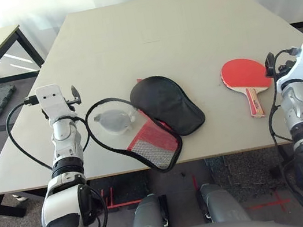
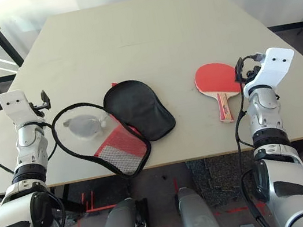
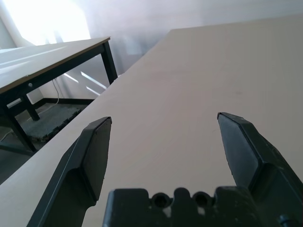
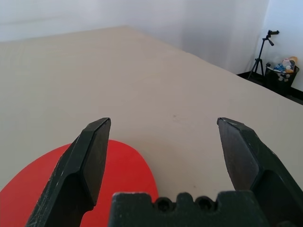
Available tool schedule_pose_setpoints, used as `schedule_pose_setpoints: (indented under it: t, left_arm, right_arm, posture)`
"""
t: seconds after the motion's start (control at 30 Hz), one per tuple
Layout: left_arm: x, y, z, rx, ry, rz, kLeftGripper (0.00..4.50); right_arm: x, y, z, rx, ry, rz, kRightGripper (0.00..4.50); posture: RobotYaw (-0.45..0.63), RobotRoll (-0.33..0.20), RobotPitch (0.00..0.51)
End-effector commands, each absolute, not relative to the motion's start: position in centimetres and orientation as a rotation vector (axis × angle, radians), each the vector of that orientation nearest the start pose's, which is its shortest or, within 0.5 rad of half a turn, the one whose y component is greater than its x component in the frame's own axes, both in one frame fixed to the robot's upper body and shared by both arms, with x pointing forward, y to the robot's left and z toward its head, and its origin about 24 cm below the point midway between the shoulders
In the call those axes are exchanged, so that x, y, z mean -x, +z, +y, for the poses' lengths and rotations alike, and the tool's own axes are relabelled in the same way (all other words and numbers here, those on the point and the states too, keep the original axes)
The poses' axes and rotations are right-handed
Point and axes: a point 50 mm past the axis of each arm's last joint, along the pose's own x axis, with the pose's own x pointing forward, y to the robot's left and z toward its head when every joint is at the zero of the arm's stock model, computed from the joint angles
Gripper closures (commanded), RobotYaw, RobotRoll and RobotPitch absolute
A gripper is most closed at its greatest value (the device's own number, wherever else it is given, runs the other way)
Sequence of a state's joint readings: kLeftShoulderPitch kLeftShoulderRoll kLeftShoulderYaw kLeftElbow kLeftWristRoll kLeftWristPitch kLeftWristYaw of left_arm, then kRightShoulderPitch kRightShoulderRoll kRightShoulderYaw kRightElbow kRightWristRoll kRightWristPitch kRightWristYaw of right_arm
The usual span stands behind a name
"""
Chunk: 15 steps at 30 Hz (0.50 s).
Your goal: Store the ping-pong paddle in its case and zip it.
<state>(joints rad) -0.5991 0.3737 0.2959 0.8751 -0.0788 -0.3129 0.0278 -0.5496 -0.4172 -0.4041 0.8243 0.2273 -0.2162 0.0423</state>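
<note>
Red rubber faces up on the ping-pong paddle [image 1: 245, 74], near the right gripper [image 4: 164, 121]; the unzipped case [image 1: 168, 106] lies left of it. The left gripper's [image 3: 164, 116] jaws, like the right's, stand wide apart.

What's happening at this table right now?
Nothing is being handled: the left claw and right claw are both open and empty. The ping-pong paddle lies red side up beside the right claw, handle toward the robot. The paddle case lies opened out at the table's near edge, nearer the left claw, with a clear plastic bag in its mesh-pocket half. The paddle has not been put away and the case is unzipped.
</note>
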Motion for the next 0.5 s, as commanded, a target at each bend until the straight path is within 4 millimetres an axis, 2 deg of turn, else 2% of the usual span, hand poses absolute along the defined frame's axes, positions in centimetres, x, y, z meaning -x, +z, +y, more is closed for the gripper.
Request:
schedule_pose_setpoints:
  t: [0.03,0.2,0.33,0.5]
  left_arm:
    - [-34.1,8.4,28.4,-0.111,0.34,-0.106,0.0]
    - [-34.3,9.1,28.4,-0.124,0.33,-0.122,0.0]
    - [-34.4,10.1,27.8,-0.153,0.239,-0.159,0.0]
    - [-34.4,11.4,27.6,-0.18,0.109,-0.163,0.0]
  right_arm:
    - [-32.8,8.6,-31.5,-0.055,-0.396,-0.084,0.04]
    - [-33.4,9.0,-30.7,-0.065,-0.369,-0.094,0.04]
    - [-33.8,9.8,-29.9,-0.06,-0.327,-0.083,0.04]
    - [-33.3,10.4,-28.9,-0.095,-0.308,0.003,0.04]
  posture:
    - [0.02,0.0,0.029]
    - [0.04,0.0,0.04]
    - [0.04,0.0,0.042]
    - [0.02,0.0,0.039]
